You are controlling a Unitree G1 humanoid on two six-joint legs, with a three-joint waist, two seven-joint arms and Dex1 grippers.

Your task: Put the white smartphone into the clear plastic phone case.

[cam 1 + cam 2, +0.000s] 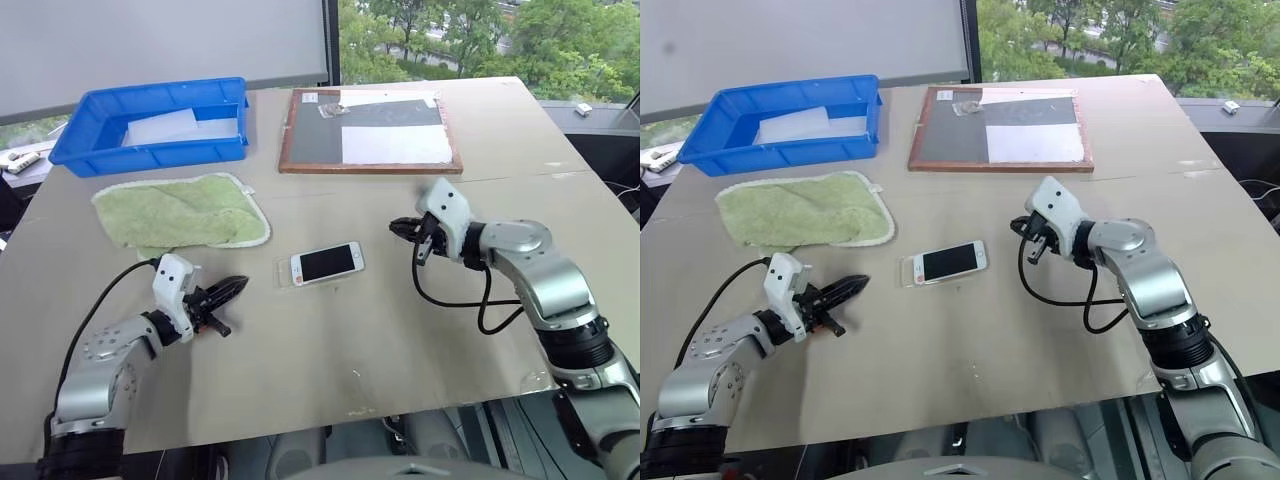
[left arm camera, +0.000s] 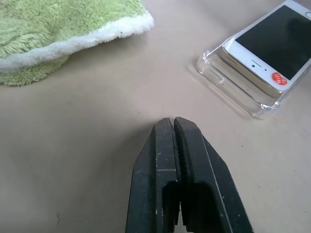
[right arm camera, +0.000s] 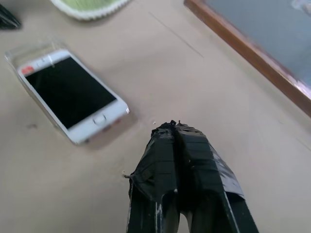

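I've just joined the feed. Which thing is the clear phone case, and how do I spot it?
Start at the green cloth on the table; just past its near right corner lies the white phone. The clear case is the see-through shell under it, jutting out at the end nearer the cloth, glossy-edged and nearly invisible.

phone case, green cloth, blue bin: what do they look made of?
Clear plastic phone case: looks like glossy see-through plastic; the table shows through its rim and corners. Green cloth: fluffy terry or microfibre, going by the fuzzy pile and white stitched edge. Blue bin: likely moulded plastic, with a smooth, uniform colour and rolled rim.
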